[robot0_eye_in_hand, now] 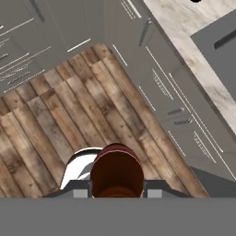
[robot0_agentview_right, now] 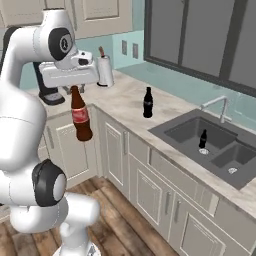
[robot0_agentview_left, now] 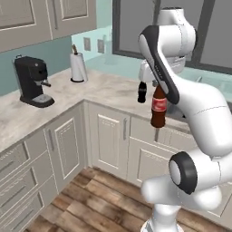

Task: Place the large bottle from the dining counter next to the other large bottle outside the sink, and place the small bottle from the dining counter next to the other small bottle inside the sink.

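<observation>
Large bottle [robot0_agentview_right: 80, 115] is seen hanging upright in mid-air, long axis vertical, neck up and base down, in front of the cabinet doors and above the wood floor [robot0_agentview_left: 81, 199]. It is carried short of the counter's edge, well apart from the sink [robot0_agentview_right: 210, 145].

Gripper [robot0_agentview_right: 75, 88] is closed on the bottle's neck from above; jaws are drawn in narrow around it. In the hand view the bottle's red-brown top [robot0_eye_in_hand: 116, 173] is seen end-on between the two fingertips [robot0_eye_in_hand: 80, 193], with plank flooring below.

The bottle is brown glass, red-labelled, with a rounded body tapering to a slim neck.

A large black bottle [robot0_agentview_right: 147, 102] is stood upright on the pale marbled counter [robot0_agentview_right: 125, 100], near the sink's left rim and outside it (thin neck, pale band). A small black bottle [robot0_agentview_right: 203, 139] is stood in the sink's left basin, probably close beside the drain, though this is too small to settle.

The sink is dark grey, rectangular and two-basined, with a slim metal faucet [robot0_agentview_right: 217, 106] behind it. A black coffee machine [robot0_agentview_left: 31, 81] and a paper towel roll [robot0_agentview_left: 78, 67] are noted on the counter.
</observation>
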You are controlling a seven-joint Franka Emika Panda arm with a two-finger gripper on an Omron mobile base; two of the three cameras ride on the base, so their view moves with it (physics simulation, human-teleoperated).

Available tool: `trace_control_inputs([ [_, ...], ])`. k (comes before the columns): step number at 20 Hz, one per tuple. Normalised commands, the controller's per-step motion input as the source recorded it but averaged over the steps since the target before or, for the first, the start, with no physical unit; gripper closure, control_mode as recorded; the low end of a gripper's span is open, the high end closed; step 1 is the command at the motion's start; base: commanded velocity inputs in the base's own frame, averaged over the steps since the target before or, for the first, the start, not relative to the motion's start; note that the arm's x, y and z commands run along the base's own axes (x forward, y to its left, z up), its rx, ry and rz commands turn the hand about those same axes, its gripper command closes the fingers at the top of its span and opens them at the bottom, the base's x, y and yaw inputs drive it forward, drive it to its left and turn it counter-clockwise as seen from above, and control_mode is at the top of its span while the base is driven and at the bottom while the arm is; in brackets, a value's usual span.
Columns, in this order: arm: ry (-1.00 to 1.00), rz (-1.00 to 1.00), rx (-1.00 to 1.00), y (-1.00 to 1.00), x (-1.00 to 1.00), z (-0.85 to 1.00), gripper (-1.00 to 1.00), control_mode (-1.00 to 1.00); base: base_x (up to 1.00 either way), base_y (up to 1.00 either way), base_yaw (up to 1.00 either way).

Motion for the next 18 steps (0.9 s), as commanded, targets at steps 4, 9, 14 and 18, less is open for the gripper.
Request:
trace_control_inputs([
  [4, 0.00, 0.00, 0.00, 0.00, 0.00, 0.00, 1.00, 1.00, 0.36, 0.82, -0.15],
  [9, 0.00, 0.00, 0.00, 0.00, 0.00, 0.00, 1.00, 1.00, 0.88, 0.31, -0.45],
  [14, 0.00, 0.00, 0.00, 0.00, 0.00, 0.00, 1.00, 1.00, 0.64, 0.20, -0.54],
  [18, 0.00, 0.00, 0.00, 0.00, 0.00, 0.00, 1.00, 1.00, 0.13, 0.37, -0.42],
])
